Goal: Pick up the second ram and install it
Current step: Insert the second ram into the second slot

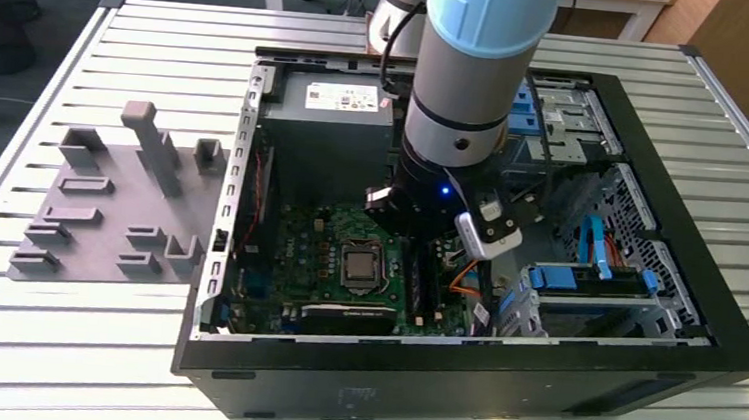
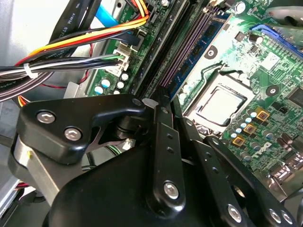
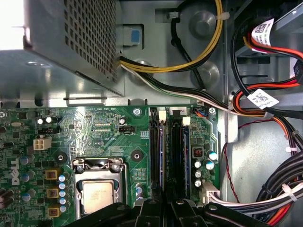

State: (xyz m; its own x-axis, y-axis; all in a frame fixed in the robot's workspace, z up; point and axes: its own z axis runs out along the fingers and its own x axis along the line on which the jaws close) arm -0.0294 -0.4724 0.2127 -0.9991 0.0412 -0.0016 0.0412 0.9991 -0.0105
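Presently the claw [image 1: 416,235] sits low inside the case [image 1: 689,295], over the motherboard's [image 3: 109,132] slots [image 3: 176,142]. Its jaws are almost closed. The ram [image 2: 191,59] stands seated in a slot, beside the CPU socket [image 2: 218,101].

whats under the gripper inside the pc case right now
Under the gripper, the motherboard with its long memory slots running up from the fingertips and the CPU socket beside them. The gripper body covers the slots' near ends.
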